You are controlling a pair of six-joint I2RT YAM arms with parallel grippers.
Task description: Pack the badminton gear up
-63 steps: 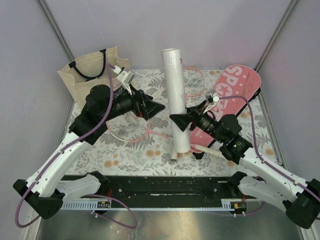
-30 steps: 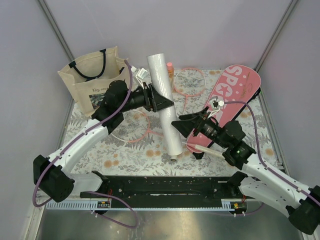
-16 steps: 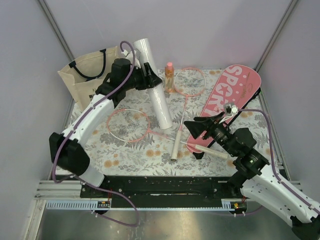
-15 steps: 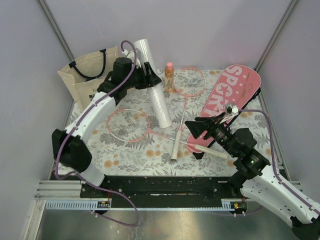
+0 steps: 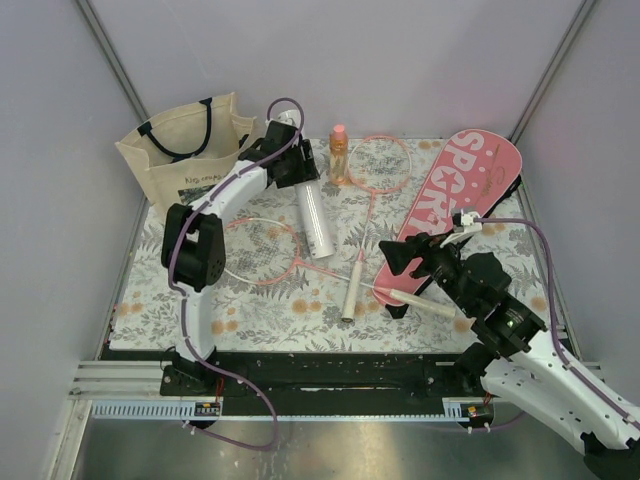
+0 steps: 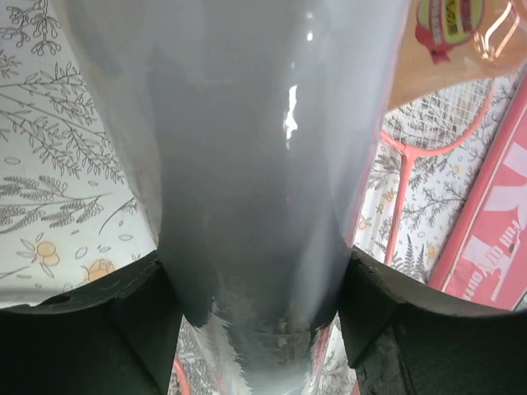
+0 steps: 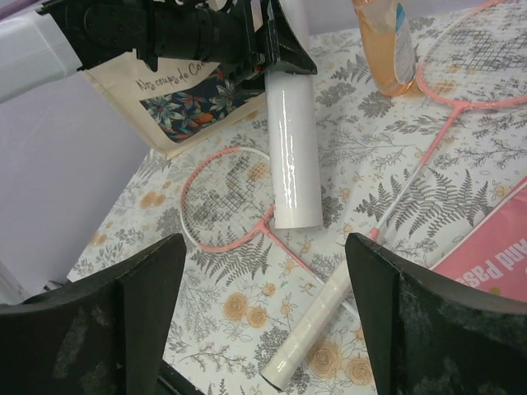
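My left gripper (image 5: 296, 167) is clamped on the tube (image 5: 314, 222) at the worktop's (image 5: 250, 310) far-left, beside the tote (image 5: 180, 160), presumably standing it there to let go. My right gripper (image 5: 408, 258) hangs apart and empty above a racket (image 5: 418, 303) handle by the cover (image 5: 470, 175), apparently ready to pick.

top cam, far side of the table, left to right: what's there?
beige tote bag → white tube, gripped by the left gripper → orange bottle → pink racket → pink SPORT cover
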